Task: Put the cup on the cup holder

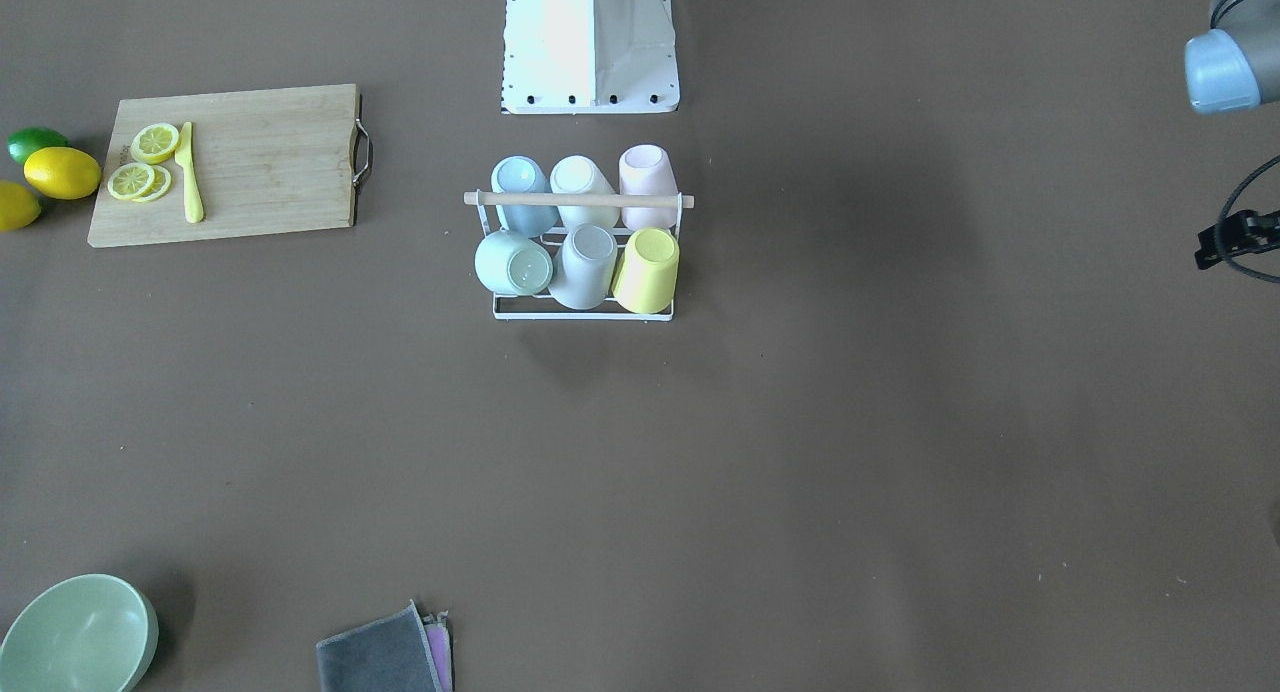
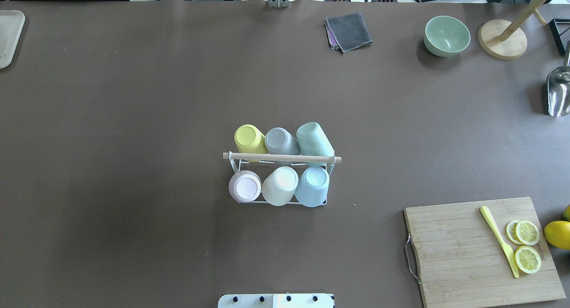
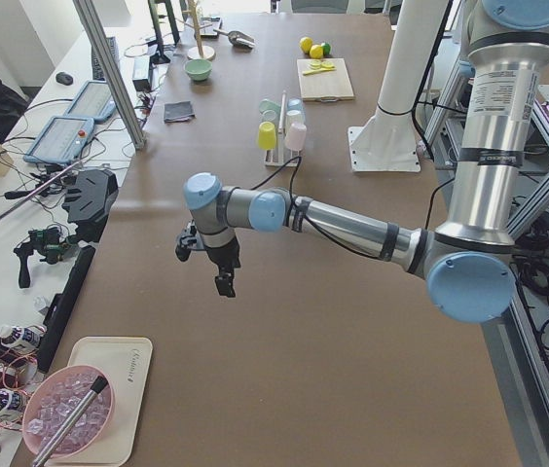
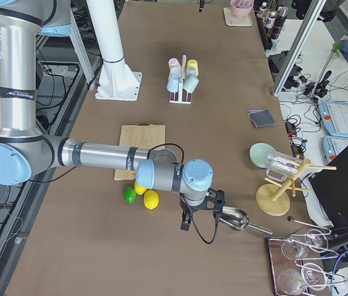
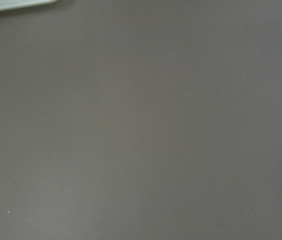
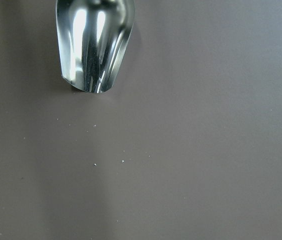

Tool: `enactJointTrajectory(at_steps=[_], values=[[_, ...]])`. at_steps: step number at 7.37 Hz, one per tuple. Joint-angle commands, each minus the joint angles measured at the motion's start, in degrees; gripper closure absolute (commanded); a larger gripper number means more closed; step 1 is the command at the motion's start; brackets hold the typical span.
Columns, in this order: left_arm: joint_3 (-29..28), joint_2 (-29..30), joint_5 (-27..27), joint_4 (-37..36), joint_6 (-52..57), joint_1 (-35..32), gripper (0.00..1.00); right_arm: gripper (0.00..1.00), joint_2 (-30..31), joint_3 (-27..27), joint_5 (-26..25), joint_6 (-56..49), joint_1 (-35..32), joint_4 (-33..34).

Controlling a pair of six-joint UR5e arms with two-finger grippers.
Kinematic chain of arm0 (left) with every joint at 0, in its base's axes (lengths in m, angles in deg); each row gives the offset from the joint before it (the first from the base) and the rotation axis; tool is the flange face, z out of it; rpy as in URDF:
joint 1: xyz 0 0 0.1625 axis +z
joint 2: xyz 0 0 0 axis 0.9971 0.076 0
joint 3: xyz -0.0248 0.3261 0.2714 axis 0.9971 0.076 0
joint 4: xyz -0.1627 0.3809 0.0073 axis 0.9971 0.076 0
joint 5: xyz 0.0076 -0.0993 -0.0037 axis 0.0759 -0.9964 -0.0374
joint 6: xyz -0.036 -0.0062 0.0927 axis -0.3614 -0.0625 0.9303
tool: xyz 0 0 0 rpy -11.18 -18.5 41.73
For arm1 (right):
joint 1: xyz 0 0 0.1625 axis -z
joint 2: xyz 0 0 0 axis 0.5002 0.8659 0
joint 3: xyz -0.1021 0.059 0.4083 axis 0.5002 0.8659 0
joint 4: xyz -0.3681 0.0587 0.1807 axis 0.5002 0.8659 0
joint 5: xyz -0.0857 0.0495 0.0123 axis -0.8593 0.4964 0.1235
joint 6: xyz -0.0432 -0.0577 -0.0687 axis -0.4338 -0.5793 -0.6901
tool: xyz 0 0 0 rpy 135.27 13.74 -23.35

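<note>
The cup holder, a white wire rack with a wooden rod handle, stands mid-table, near the robot base. Several cups sit upside down on its prongs: yellow, grey and mint in the far row, pink, cream and blue in the near row. It also shows in the front view. My left gripper hangs over the table's left end, far from the rack. My right gripper hangs over the right end by a metal scoop. Whether either is open or shut cannot be told.
A cutting board holds lemon slices and a yellow knife, with lemons beside it. A green bowl, a grey cloth, a metal scoop and a wooden stand lie at the far right. A tray lies far left.
</note>
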Motion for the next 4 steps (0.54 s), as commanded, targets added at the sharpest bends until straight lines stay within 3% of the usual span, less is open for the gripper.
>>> enactJointTrajectory(at_steps=[1, 4], values=[[-2.2, -5.2, -3.2, 2.7, 5.8, -6.8, 0.01, 0.00, -0.1, -3.6, -1.8, 0.0, -0.1, 3.8], [-2.3, -8.0, -3.0, 3.7, 5.9, -14.6, 0.01, 0.00, 0.0, -3.6, -1.9, 0.0, -0.1, 3.8]])
